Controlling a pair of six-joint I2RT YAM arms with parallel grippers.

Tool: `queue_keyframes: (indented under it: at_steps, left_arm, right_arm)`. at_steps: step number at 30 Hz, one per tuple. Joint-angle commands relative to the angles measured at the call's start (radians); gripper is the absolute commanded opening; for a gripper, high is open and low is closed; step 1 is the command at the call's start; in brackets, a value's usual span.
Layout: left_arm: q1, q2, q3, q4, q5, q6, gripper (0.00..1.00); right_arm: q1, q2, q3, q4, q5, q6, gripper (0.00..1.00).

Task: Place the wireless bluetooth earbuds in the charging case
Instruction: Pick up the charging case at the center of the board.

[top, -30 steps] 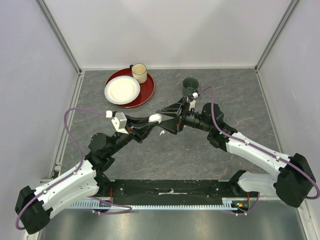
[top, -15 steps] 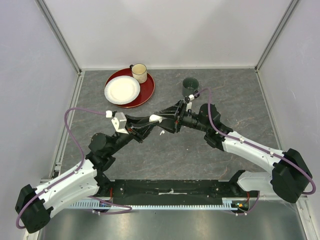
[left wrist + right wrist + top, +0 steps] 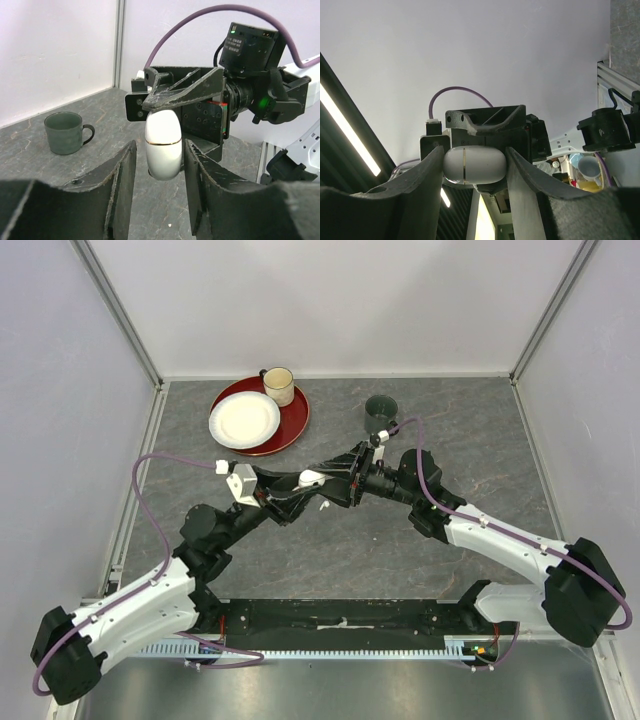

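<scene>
The white egg-shaped charging case (image 3: 310, 478) hangs in mid-air over the table's middle, its lid shut along a thin gold seam. My right gripper (image 3: 333, 477) is shut on it, a finger on each end of the case (image 3: 472, 165). My left gripper (image 3: 300, 483) stands round the same case (image 3: 163, 145) with a narrow gap at each side, open. A tiny white piece (image 3: 323, 506) lies on the table under the grippers; it is too small to tell if it is an earbud. No other earbuds are in view.
A dark green mug (image 3: 381, 410) stands at the back right of centre, also in the left wrist view (image 3: 65, 132). A red plate (image 3: 290, 425) at the back left carries a white plate (image 3: 244, 420) and a cream mug (image 3: 279, 386).
My right gripper was already at the case that my left gripper held up, and has closed on its ends. The left arm has shifted only slightly.
</scene>
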Motion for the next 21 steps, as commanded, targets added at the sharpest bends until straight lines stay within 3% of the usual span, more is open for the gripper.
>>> queue_keyframes:
  at_steps: [1, 16, 21]
  left_arm:
    - [-0.003, 0.020, 0.032, 0.010, -0.003, -0.012, 0.51]
    - [-0.001, 0.052, 0.040, 0.072, -0.011, -0.006, 0.53]
    - [-0.001, 0.060, 0.038, 0.099, -0.009, -0.016, 0.48]
  right_arm:
    - [0.007, -0.027, 0.006, 0.067, -0.003, 0.030, 0.16]
    - [0.024, -0.009, 0.010, 0.062, -0.007, 0.021, 0.16]
    - [0.028, -0.006, 0.007, 0.063, -0.009, 0.024, 0.15]
